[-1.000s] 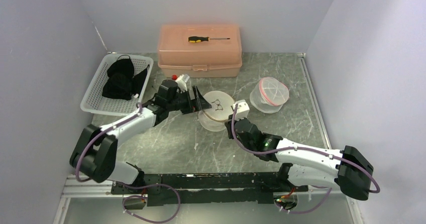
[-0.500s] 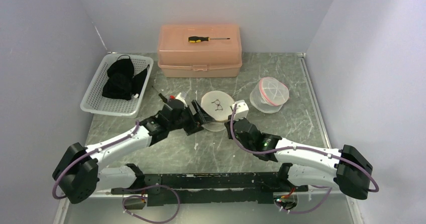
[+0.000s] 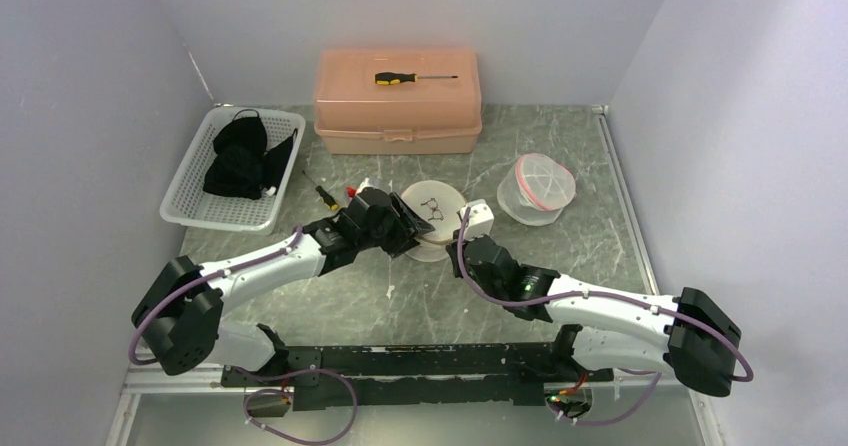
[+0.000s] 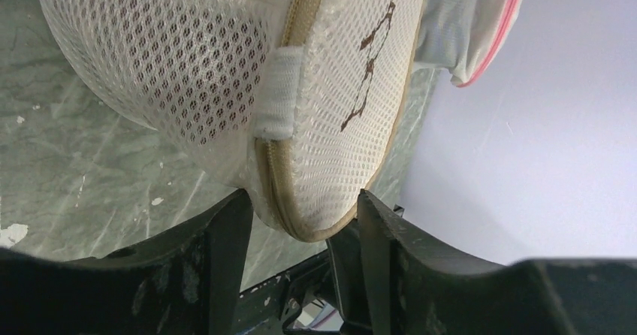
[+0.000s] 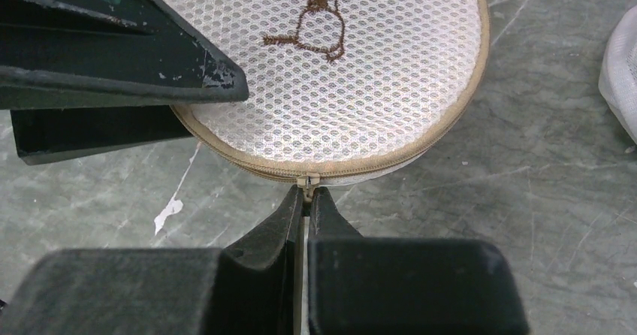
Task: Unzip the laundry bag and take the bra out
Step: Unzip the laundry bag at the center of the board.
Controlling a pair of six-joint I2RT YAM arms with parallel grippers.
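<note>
Lowered since before, left gripper point(image 4: 302, 200) is closing astride mesh laundry bag point(image 5: 360, 87) — zipper pull point(image 5: 306, 179) is pinched by right gripper point(image 5: 306, 196).

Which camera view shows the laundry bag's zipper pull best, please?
The right wrist view: the zipper pull is centred, pinched by the right gripper, jaws shut. The left wrist view shows only the zipper seam; from above it is too small to see.
</note>
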